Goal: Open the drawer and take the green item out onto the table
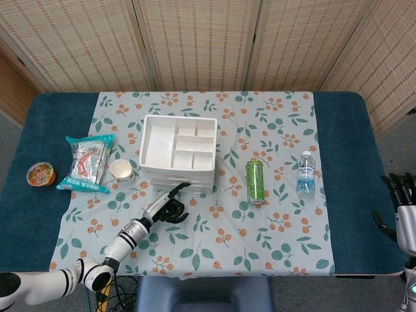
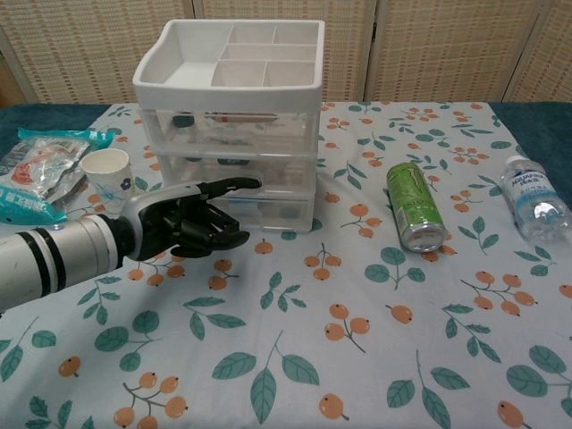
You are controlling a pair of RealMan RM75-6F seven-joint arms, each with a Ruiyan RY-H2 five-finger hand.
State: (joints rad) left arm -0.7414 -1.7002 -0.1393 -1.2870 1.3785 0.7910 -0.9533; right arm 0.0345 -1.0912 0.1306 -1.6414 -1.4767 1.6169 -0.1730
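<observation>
The white plastic drawer unit [image 2: 228,125] is sitting on the floral cloth [image 2: 357,357], all drawers closed. The left hand [image 2: 183,228] is reaching its fingers [image 2: 234,185], loosely curled and holding nothing, against the lowest drawer [image 2: 259,210]. A green can [image 2: 415,206] is lying nearby; the right hand [image 1: 403,214] is hanging open off the counter.

You could read "AQUAFINA" on the water bottle here.
You had print on the green can [image 2: 414,206] and the snack bag [image 1: 88,163], all too small to make out.
</observation>
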